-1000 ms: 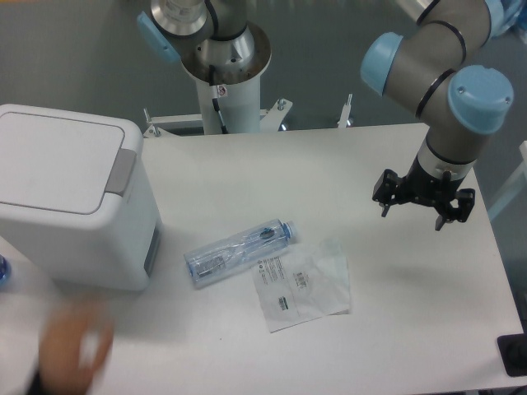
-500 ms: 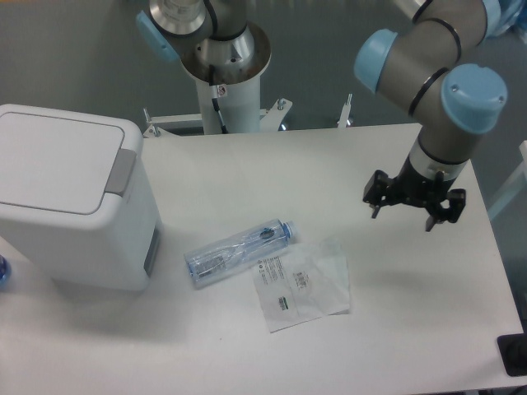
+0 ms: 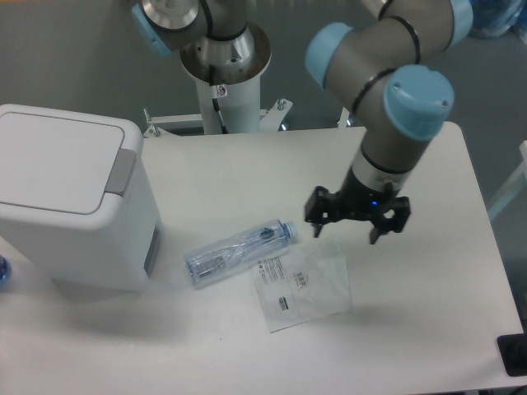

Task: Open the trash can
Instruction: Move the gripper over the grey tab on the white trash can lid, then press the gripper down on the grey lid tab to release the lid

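**At the table's left edge: lid shut, task not begun**

At far left stands the trash can, its flat lid down and the grey push tab on its right rim untouched. My gripper hangs right of centre, fingers spread and empty, above the far edge of a clear plastic bag and well apart from the bin. A plastic bottle lies between. All remains: I judge I must cross left, reach the tab, press.

The trash can is moulded in smooth white plastic with a grey tab. A clear plastic bottle and a glossy transparent pouch are laid on the matt white counter.
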Tool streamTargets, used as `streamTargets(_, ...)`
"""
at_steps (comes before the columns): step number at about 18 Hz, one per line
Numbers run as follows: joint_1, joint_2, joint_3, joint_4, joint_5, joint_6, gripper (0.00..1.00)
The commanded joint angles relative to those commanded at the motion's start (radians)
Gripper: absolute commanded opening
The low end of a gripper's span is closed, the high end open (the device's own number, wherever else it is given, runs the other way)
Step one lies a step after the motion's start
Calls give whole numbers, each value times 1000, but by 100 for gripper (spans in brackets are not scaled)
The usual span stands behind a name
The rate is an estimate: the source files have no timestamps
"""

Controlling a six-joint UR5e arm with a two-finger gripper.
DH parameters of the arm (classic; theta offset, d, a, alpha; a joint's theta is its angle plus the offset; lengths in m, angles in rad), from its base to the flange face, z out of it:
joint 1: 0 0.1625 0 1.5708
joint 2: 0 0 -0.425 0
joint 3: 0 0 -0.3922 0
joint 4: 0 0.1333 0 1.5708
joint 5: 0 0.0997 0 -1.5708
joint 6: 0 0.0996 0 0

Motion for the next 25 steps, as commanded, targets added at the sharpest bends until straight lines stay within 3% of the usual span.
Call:
streamTargets(4,-48,74,-14,0,-147,-112,100)
streamTargets(8,-92,104,-34,3,-146,-195,100)
streamTargets(11,-114,175,-109,17,-149,-212,100)
streamTargets(14,-134,242,-198,75,-187,-215,100)
streamTargets(16,-159,304,-292,190,-198,-302,100)
streamTargets(22,-235,272,-314,267,-190,-328,100)
streamTargets(25,-238,275,-319,271,-189,-336,100)
